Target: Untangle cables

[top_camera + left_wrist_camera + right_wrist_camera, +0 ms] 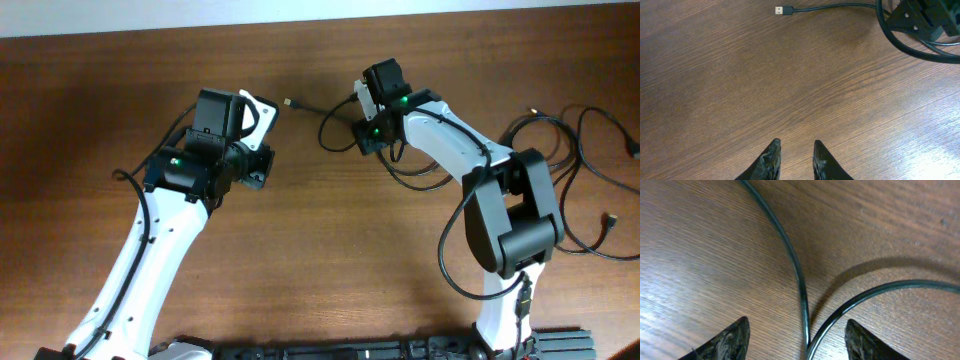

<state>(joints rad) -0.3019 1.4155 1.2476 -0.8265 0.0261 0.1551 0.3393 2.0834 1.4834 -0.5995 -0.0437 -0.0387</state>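
One thin black cable point(310, 108) ends in a silver USB plug point(289, 102) and runs right to my right gripper point(368, 138). In the right wrist view two of its strands, one point(790, 255) and the other point(880, 290), cross on the wood between the wide-apart fingers of that gripper point(797, 322), which is open and grips neither. More cables point(565, 150) lie in loose loops at the far right. My left gripper point(260, 168) hovers left of the plug point(784, 10). Its fingers point(772, 156) stand a little apart with bare wood between them.
The right arm's black joint housing stands over part of the cable loops point(420, 178). The table's far edge point(300, 28) runs along the top of the overhead view. Bare wood lies between the two arms.
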